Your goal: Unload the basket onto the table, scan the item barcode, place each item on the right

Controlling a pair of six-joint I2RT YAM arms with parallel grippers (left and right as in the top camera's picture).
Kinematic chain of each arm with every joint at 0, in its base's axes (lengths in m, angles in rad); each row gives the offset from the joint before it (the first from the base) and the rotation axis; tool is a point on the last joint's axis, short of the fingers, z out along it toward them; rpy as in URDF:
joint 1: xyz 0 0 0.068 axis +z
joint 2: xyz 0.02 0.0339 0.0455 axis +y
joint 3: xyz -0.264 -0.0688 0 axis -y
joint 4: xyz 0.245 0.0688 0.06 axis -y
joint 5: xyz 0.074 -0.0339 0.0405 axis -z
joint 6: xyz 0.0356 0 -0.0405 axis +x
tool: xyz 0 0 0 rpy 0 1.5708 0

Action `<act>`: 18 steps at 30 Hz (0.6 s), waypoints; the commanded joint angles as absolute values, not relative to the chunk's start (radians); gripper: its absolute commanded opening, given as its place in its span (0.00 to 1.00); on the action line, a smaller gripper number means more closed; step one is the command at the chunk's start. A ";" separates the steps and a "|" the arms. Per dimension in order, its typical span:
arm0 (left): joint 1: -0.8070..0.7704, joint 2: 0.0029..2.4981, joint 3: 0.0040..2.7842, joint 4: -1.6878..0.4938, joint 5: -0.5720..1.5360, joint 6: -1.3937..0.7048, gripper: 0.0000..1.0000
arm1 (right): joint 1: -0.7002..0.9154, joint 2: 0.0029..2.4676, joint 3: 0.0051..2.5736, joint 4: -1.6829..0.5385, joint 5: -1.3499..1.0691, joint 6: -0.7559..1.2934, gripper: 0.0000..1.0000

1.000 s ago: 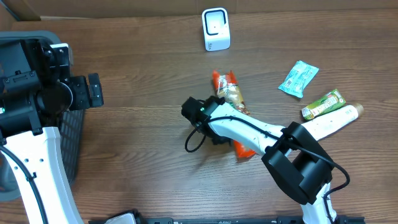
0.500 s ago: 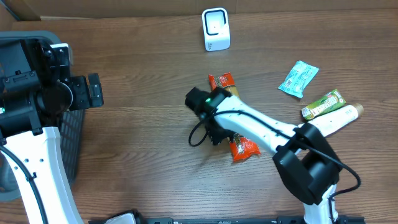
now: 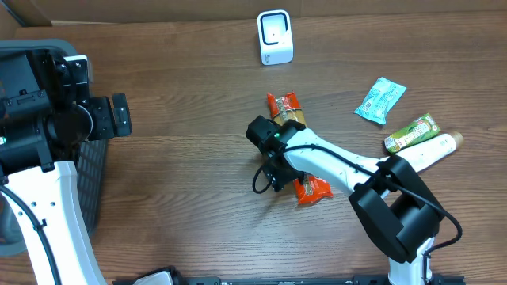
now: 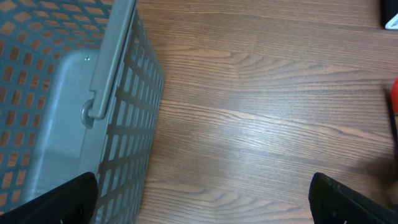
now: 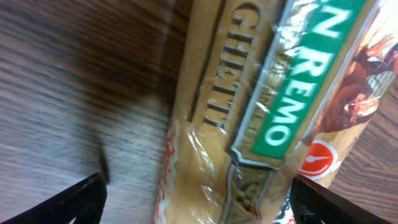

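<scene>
Overhead, the packet [image 3: 289,111] lies on the bench [image 3: 182,103] near the middle, its long axis running from the far end, nearest the scanner [image 3: 275,37], down and to the right toward the robot. Its two orange ends show; the middle is hidden under the right arm, which reaches in from the lower right.

Right wrist view puts the right claw [image 5: 199,204] directly above the packet [image 5: 249,112], close enough that the printed wrapper fills about half the picture. The fingers [image 5: 81,199] stand spread at the bottom corners, one to each side of the wrapper, released and grasping nothing. The packet's length runs slantwise through this view, so the jaws straddle it across its narrow width. No barcode is visible on the upturned face; whether it is underneath cannot be told.

The left claw [image 4: 205,199] is also spread and empty, hanging over the edge of the basket [image 4: 118,124] at the far left, well apart from the packet.

By my reading, the right arm is far nearer and is the one to work with. The scanner stands beyond the packet's far end, so any lift would carry the packet away from the robot, along its own axis.
</scene>
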State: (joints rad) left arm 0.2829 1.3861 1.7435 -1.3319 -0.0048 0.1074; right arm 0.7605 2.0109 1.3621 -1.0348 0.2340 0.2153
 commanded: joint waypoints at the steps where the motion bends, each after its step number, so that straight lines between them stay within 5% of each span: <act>1: 0.281 1.386 1.751 -1.332 -0.008 0.123 1.00 | 0.739 2.007 1.288 -1.016 0.284 0.208 0.94; 6: 0.281 1.386 1.751 -1.332 -0.008 0.123 1.00 | 0.731 2.007 1.227 -0.965 0.324 0.208 0.79; 10: 0.281 1.386 1.751 -1.332 -0.008 0.123 1.00 | 0.734 2.007 1.222 -0.949 0.321 0.208 0.45; 13: 0.281 1.386 1.751 -1.332 -0.008 0.123 0.99 | 0.734 2.007 1.222 -0.938 0.314 0.208 0.06; 18: 0.281 1.386 1.751 -1.332 -0.008 0.123 1.00 | 0.725 1.991 1.264 -0.945 0.211 0.208 0.04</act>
State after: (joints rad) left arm 0.2829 1.3861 1.7435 -1.3319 -0.0051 0.1074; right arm 0.7456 1.9404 1.2701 -0.9611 0.3584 0.2047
